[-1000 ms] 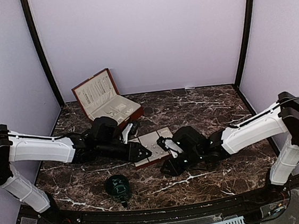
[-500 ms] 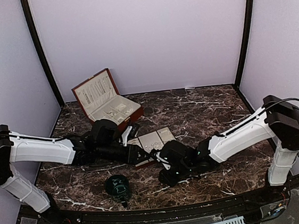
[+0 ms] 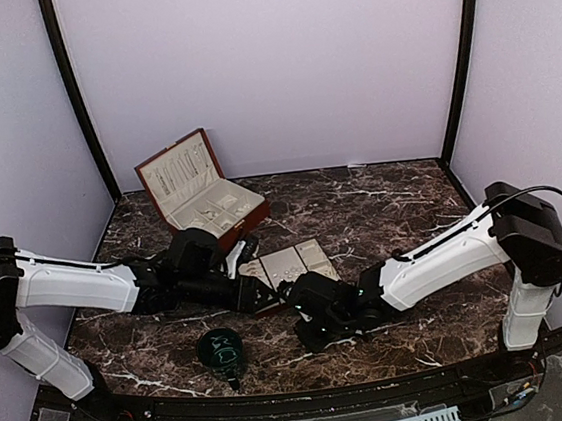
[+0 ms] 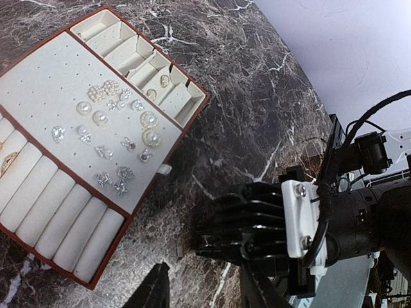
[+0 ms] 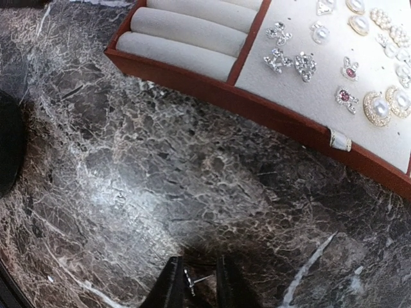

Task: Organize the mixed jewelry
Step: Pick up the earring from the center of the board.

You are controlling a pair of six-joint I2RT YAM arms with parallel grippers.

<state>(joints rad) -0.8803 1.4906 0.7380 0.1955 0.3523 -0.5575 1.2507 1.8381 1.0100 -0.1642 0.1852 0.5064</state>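
Risks losing the tiny silvery stud earring (image 5: 191,277), seemingly clamped in the near-closed right claw (image 5: 198,269) low over the dark marble surface (image 5: 128,179) by its near edge, through a slip, with the mixed jewelry (image 5: 350,70) on the cream-padded red-brown tray (image 5: 192,80) mid-surface and left claw (image 4: 204,290) apart.

Finds a tray (image 3: 291,262) at the middle of the table (image 3: 390,199), an open case (image 3: 203,201) behind it to the left, a cup (image 3: 220,349) before it, leftward. Sees jewelry pieces (image 4: 112,125) on the tray's middle panel, between roll slots and small compartments. Finds the left claw (image 4: 205,292) by the tray's near edge, the right claw (image 5: 194,285) just before the tray, a stud (image 5: 198,278) between its fingertips.
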